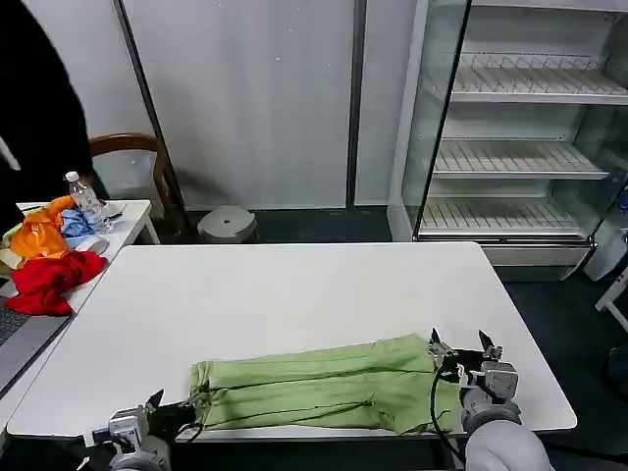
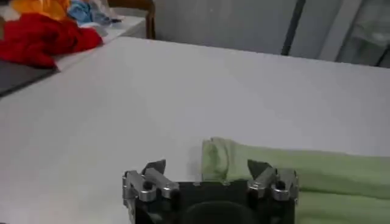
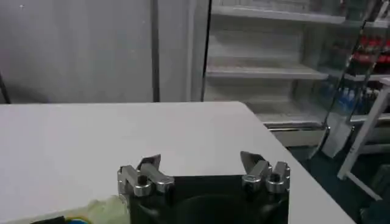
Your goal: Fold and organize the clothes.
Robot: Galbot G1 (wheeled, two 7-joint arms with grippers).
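Green cotton, the shirt [image 1: 324, 385] lay folded into a long narrow band along the near edge of the white table [image 1: 294, 285] in the head view, stretched between the two arms. At its left end sat the left gripper [image 1: 180, 412], a little above the table near its front edge, its fingers spread apart and closed on nothing. At the right end the right gripper [image 1: 461, 345] stood just beside the cloth, fingers likewise spread wide. On a side table to the left lay a red cloth [image 1: 49, 280], orange and blue garments [image 1: 44, 234] and a water bottle [image 1: 84, 200]. From the left wrist, the left gripper [image 2: 207, 167] showed wide-set fingers with the rolled end of the shirt [image 2: 292, 173] just ahead of them, between the tips. From the right wrist, the right gripper [image 3: 201, 161] also stood wide, a scrap of the shirt [image 3: 100, 210] beside one finger.
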